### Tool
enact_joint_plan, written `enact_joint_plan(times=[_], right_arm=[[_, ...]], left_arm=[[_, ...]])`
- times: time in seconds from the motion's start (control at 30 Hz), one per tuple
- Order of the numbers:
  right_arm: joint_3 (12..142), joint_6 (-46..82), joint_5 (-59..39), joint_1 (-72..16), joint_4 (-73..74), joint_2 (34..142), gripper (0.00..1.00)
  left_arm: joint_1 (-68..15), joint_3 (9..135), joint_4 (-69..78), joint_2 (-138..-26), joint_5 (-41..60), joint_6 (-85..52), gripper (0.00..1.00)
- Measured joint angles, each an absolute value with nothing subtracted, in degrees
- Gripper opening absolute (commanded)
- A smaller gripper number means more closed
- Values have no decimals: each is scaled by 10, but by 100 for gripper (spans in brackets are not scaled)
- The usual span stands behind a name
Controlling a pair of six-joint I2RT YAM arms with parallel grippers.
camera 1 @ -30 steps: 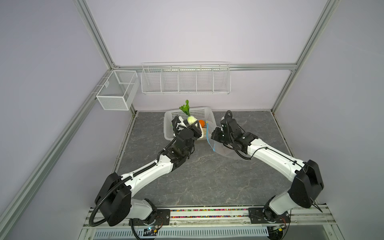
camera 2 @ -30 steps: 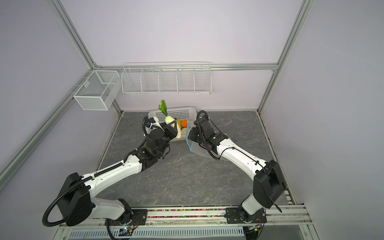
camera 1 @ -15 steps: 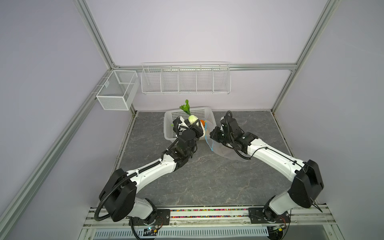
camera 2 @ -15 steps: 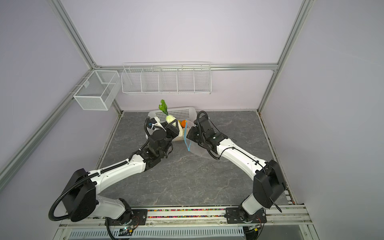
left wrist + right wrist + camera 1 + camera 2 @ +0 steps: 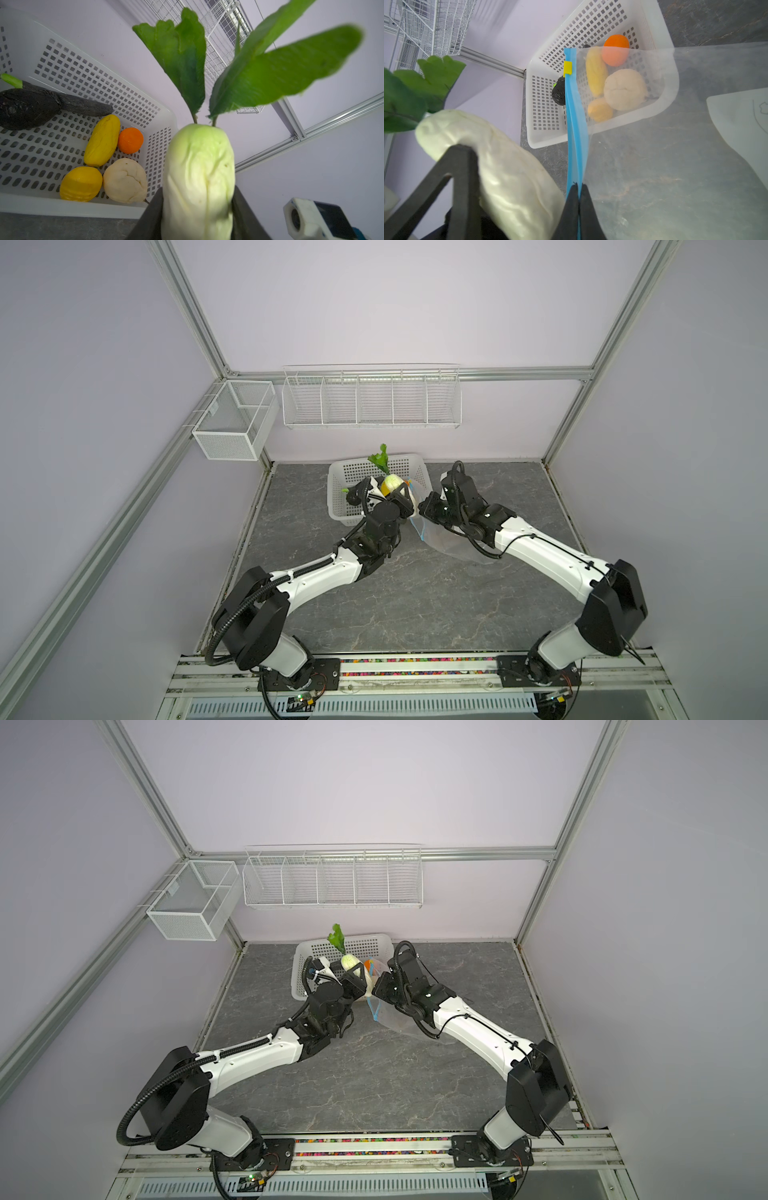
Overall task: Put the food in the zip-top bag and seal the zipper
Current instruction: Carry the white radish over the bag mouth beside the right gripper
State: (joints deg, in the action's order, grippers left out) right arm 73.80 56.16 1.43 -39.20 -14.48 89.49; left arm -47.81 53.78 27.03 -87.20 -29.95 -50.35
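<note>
Nothing here that I can actually read. In the right wrist view the white label (image 5: 737,128) on the zip-top bag (image 5: 654,176) carries only a faint curved line and part of a small outline drawing, with no letters or numbers I can make out. A small tag (image 5: 214,408) sits on the mesh box (image 5: 232,435) hung at the far left corner, and it is too small to read

The white radish (image 5: 198,182) is cut off at the view's edge, leaves (image 5: 270,72) blurred.
</note>
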Motion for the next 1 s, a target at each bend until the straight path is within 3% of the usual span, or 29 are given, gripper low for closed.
enact_joint_plan(times=[1.0], right_arm=[[738,566,27,-392,-133,866,6]], left_arm=[[-504,537,308,-879,-331,-493,23]])
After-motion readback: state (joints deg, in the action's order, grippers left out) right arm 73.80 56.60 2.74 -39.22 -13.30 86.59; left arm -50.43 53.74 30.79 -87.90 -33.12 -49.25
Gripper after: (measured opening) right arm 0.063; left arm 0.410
